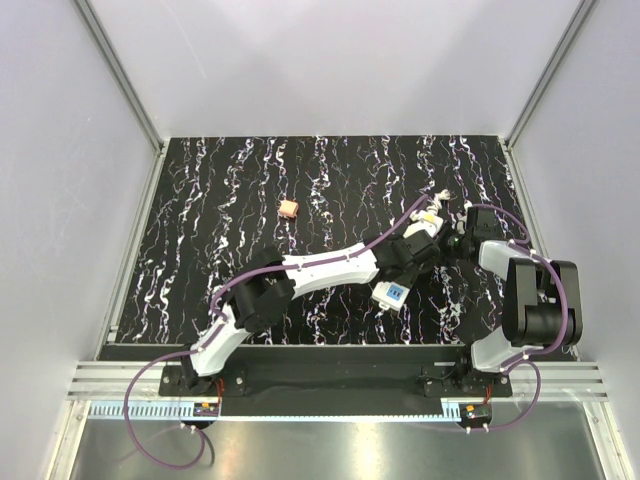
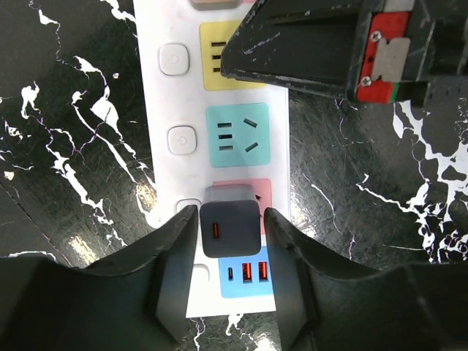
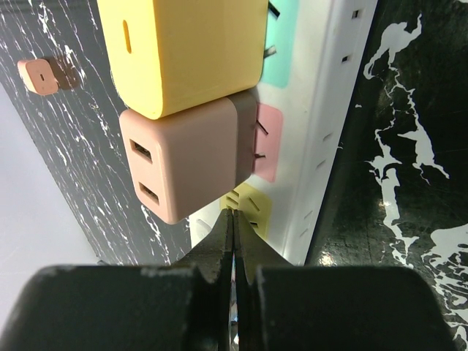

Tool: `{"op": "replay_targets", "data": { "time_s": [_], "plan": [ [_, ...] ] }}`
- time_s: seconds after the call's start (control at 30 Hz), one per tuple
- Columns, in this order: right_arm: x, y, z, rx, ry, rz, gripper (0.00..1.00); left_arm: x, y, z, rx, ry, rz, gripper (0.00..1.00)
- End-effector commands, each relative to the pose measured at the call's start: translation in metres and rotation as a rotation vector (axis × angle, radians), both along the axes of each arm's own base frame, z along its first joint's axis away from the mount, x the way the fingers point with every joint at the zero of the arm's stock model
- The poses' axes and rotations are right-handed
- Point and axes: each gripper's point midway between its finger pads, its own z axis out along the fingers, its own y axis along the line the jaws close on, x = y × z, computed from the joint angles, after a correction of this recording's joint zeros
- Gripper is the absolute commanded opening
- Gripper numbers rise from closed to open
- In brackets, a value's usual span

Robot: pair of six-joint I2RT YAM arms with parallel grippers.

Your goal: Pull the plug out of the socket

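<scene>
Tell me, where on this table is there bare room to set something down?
The left side of the table is bare between the wall, the lone peach plug and the left arm. The band along the far edge is free too. Right of centre is crowded: the left gripper and right gripper both work over the power strip.

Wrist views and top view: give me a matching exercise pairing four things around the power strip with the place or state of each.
Things:
1. grey charger
2. peach plug
3. yellow charger
4. right end effector

Places or states:
A. fingers closed together
B. loose on the table, off the power strip
C. between the left end effector's fingers
D. on the strip, next to the pink charger

Pairs: 1-C, 2-B, 3-D, 4-A
</scene>
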Motion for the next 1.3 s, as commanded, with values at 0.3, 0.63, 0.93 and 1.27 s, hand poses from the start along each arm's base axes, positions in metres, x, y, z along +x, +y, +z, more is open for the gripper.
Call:
{"op": "replay_targets", "data": {
  "time_s": [0.3,0.63,0.93,1.27],
  "plan": [
    [-0.008,-0.011,-0.019,-0.061,0.069,-0.021,0.0,0.006,-0.012,0.006,-0.016,-0.023,0.009,0.38],
    [-0.009,-0.011,-0.019,-0.065,0.068,-0.021,0.0,0.013,-0.011,0.027,-0.036,-0.062,0.031,0.0],
    [-0.009,-0.011,-0.02,-0.068,0.069,-0.02,0.0,0.015,-0.008,0.046,-0.098,-0.079,0.097,0.0],
    [-0.009,-0.01,-0.02,-0.072,0.068,-0.015,0.0,0.015,-0.008,0.061,-0.11,-0.159,0.073,0.0]
  ]
}}
